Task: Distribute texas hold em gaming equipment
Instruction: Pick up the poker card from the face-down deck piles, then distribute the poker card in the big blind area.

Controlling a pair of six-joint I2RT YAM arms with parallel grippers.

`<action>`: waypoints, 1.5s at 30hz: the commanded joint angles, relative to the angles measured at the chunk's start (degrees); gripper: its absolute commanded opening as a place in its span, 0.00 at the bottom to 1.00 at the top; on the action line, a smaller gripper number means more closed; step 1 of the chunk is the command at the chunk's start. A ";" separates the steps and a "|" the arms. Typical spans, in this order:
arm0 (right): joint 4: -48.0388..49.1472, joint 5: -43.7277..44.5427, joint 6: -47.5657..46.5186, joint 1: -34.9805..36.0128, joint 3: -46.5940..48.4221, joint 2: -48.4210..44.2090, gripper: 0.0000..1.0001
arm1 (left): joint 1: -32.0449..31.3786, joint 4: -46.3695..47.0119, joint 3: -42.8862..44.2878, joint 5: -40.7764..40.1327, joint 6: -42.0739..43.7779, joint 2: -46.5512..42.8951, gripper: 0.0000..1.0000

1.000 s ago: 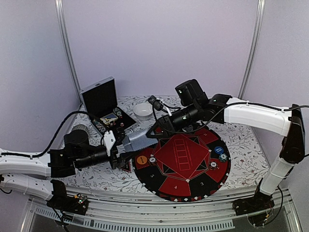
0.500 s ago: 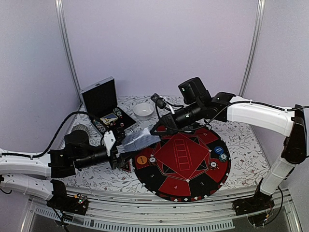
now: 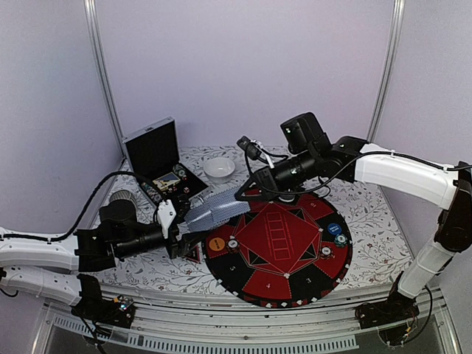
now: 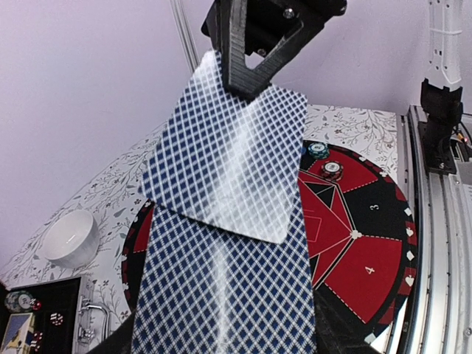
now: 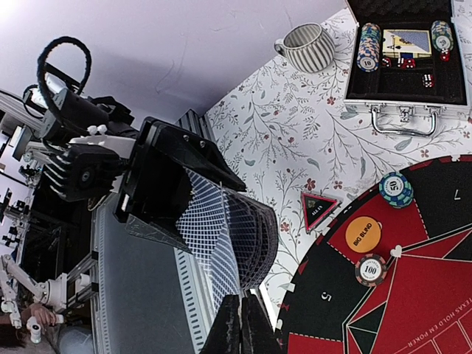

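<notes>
While the left gripper (image 3: 180,230) clasps the deck (image 4: 221,295), the right gripper (image 4: 247,82) — pinched tight — holds one card (image 4: 228,162) above the felt mat's (image 3: 251,276) ten-o'clock rim.

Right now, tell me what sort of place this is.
Probably a robot test booth set up for poker: plain lilac walls, a flowered tablecloth, a round red-and-black felt mat, an open chip case.
</notes>
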 commanded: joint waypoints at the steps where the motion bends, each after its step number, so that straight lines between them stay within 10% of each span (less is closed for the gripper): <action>1: 0.34 -3.02 -0.80 -1.42 1.14 -3.84 0.02 | 0.82 1.56 -1.12 -0.58 -0.81 -1.35 0.56; 18: -4.03 2.39 -1.37 -13.04 -13.14 -9.42 0.02 | 1.87 -0.79 -2.32 -1.83 -1.09 -5.43 0.56; 31: 19.42 -10.31 10.59 -0.50 -24.29 7.58 0.02 | 2.23 -1.18 -1.73 -1.43 -1.33 -5.29 0.56; 45: 13.73 -5.45 8.49 0.96 -18.44 20.44 0.02 | 2.56 -1.10 -1.54 -1.08 -0.95 -5.00 0.56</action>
